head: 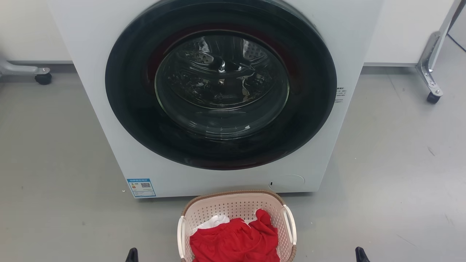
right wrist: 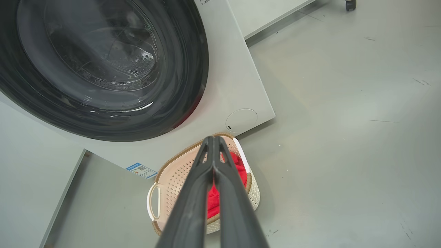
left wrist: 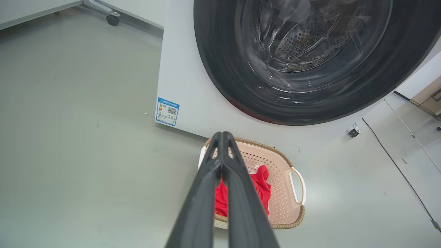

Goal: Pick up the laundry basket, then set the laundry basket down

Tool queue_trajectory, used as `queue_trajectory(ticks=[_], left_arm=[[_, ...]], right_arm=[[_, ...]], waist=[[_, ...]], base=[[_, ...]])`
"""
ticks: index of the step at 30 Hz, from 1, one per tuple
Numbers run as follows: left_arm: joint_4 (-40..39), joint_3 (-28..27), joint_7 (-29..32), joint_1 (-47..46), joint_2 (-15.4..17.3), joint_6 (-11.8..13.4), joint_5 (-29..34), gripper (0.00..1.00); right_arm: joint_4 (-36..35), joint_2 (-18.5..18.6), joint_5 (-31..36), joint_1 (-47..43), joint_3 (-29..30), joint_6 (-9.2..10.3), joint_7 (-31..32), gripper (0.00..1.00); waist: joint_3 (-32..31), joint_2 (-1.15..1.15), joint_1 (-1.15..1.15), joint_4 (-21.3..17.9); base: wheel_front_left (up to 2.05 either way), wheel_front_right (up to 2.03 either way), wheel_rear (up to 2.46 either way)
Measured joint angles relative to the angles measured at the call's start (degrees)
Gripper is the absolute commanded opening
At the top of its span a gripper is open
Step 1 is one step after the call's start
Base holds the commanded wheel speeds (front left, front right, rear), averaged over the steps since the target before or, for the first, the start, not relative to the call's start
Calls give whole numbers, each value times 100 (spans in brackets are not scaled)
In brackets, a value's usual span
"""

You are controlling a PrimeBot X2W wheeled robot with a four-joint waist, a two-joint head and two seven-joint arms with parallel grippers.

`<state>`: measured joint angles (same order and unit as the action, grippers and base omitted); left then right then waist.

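I see the laundry basket [head: 233,205] on the floor [head: 54,163], just in front of the washing machine [head: 105,145], red cloth [head: 236,240] inside. Left tool [left wrist: 222,135] and right tool [right wrist: 211,138] are both pressed together, empty.

I log the laundry basket [head: 236,208]: pale pink walls, pricked all over with small round holes; rim [head: 233,193] brown, woven-look; handles [head: 290,223] white.
In it: red cloth [head: 236,242], plain; white cloth [head: 214,221] at its 10 o'clock.
Washing machine [head: 91,91]: white body; door ring [head: 131,109] glossy black with a dark red tinge inside; drum [head: 222,76] steel-grey, dotted with holes.
Label [head: 141,187], at the machine's 7 o'clock corner: blue border, white panel, black square code.
Floor [head: 54,163]: flat grey, a few dark scuffs.
My left tool [left wrist: 222,136] and my right tool [right wrist: 212,139]: matt dark grey fingers.
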<state>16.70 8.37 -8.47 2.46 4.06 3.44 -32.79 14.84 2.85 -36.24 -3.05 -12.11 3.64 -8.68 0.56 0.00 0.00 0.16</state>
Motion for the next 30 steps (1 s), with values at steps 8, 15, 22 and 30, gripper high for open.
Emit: queue_trajectory(ticks=[8,15,22,30], left_arm=[[3,-146,181,-66,-12,-101,-670,0],[4,-279,336,-125,-29,-204,-1217,0],[8,-413,468,-199,-45,-305,-1784,0],[10,-569,639,-257,-55,-404,-2437,0]], right_arm=[[23,-7,-600,54,223,-104,166,0],[41,-11,-1151,155,417,-215,342,0],[67,-14,-1669,233,606,-320,470,0],[90,-18,-2291,292,821,-423,647,0]], waist=[[-6,0,0,-1],[-10,0,0,-3],[-15,0,0,-4],[-20,0,0,-6]], base=[[0,0,0],[0,0,0],[0,0,0],[0,0,0]])
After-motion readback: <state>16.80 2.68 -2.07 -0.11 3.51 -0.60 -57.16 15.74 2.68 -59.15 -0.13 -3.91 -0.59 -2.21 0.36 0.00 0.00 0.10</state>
